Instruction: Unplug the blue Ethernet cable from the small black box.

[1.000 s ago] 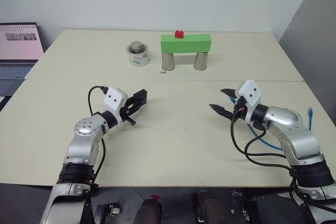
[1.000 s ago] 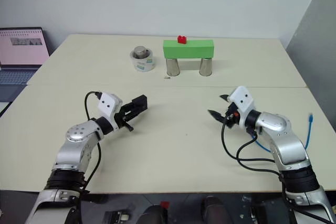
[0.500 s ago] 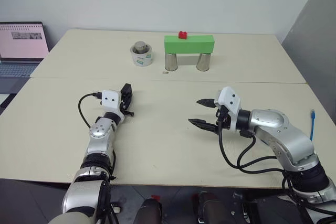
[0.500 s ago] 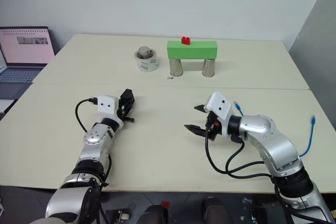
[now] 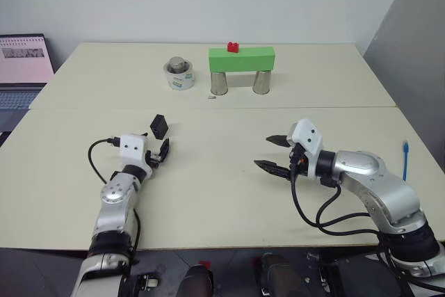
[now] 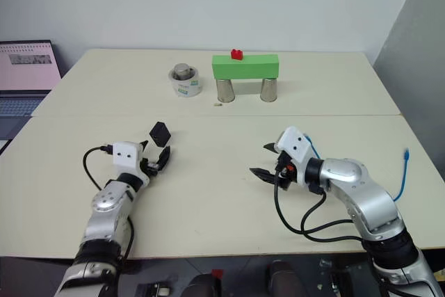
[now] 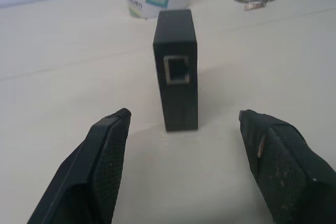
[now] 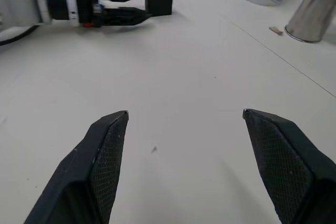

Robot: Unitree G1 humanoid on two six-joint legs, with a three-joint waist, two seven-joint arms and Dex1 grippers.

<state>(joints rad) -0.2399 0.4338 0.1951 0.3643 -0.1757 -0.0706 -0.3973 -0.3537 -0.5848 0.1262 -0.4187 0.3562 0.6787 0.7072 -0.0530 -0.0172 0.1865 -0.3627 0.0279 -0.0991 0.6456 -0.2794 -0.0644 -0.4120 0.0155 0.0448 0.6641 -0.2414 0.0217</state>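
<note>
Small black box (image 7: 177, 77) — matt plastic.

Two pale cream tables (image 5: 208, 199) pushed together, seam running crosswise well beyond both grippers. Just past the left gripper's (image 5: 158, 152) spread fingertips, standing on edge on the near tabletop: the small black box (image 5: 159, 126), apart from the fingers, empty port facing the left gripper. Beyond the box on the far table: a white tape roll (image 5: 179, 76) with a grey metal weight (image 5: 181, 64) in it. Right of that, two metal cans (image 5: 221, 83) bearing a green block (image 5: 240, 58), and a tiny scrap (image 5: 214, 95) near the left can's foot. Right of the right gripper (image 5: 272, 152), at the table's edge, the blue Ethernet cable (image 5: 405, 160).
</note>
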